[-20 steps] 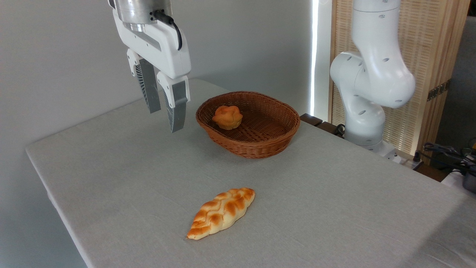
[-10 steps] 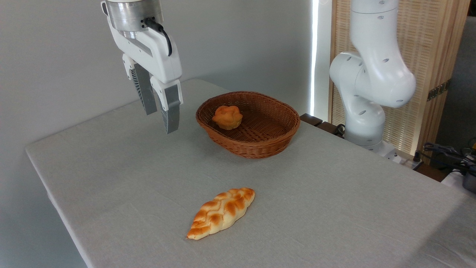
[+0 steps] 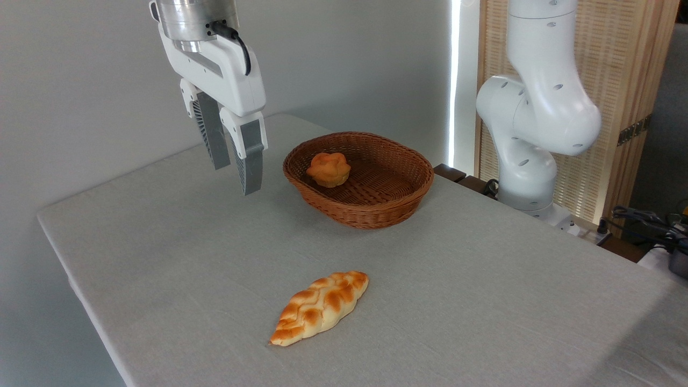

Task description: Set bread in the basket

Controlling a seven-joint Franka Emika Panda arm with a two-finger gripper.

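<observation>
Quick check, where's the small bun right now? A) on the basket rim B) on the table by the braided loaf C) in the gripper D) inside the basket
D: the bun sits on the basket floor at its left side, while the gripper hangs empty above the table, left of the basket.

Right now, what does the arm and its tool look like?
Glossy white rounded arm links with small dark screw recesses. The tool has a white angular body under a silver metal flange, a black cable looping along its side, and two grey fingers with ribbed sides.
</observation>
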